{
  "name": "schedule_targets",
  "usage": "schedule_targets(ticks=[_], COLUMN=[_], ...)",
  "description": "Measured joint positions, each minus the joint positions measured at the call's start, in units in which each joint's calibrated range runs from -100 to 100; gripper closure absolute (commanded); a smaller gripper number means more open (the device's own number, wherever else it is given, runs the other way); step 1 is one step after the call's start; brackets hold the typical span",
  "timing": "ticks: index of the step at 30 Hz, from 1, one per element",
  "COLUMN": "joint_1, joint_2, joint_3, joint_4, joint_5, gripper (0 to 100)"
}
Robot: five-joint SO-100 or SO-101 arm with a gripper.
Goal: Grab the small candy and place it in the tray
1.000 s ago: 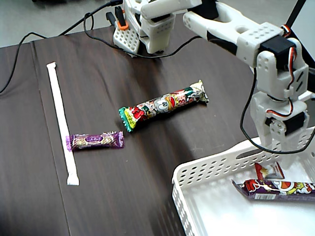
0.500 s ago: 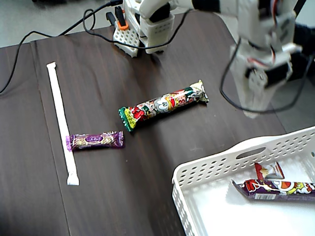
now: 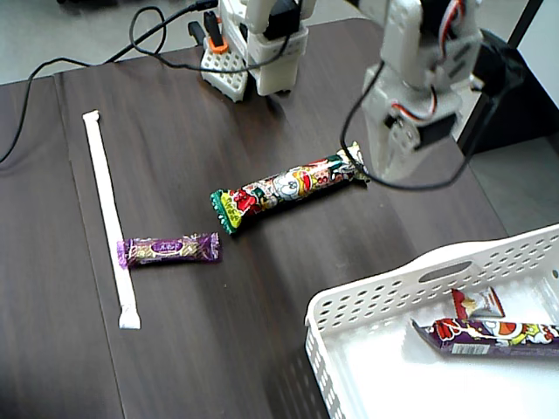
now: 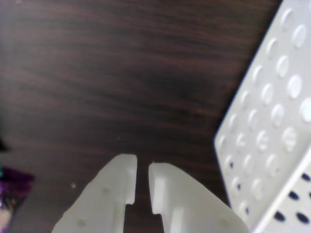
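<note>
The small candy point(image 3: 477, 303), red and white with crimped ends, lies inside the white perforated tray point(image 3: 384, 292) at the lower right, beside a purple cartoon-printed stick point(image 3: 493, 335). My gripper point(image 3: 395, 175) hangs above the dark table, just right of the long multicoloured stick point(image 3: 288, 187) and behind the tray. In the wrist view the gripper point(image 4: 142, 162) has its white fingers point(image 4: 114, 184) almost together with only a thin slit and nothing between them. The tray's wall point(image 4: 272, 121) shows at the right of that view.
A purple wrapped bar point(image 3: 168, 250) and a long white paper strip point(image 3: 110, 218) lie at the left. The arm's base point(image 3: 253, 52) and black cables stand at the back. A blurred purple wrapper edge point(image 4: 12, 189) shows at the wrist view's lower left.
</note>
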Motion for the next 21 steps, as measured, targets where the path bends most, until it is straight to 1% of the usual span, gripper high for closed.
schedule_targets(ticks=[6,14,17,21], joint_1=[3.37,5.62,5.17,5.40], joint_2=[-17.10,-39.22,-46.31,-54.40], joint_3=[23.92,57.18,65.63,73.54], joint_4=[-8.70,-24.15,-26.71,-27.39], joint_5=[2.97,3.58,3.63,3.63], gripper=[99,98,98,99])
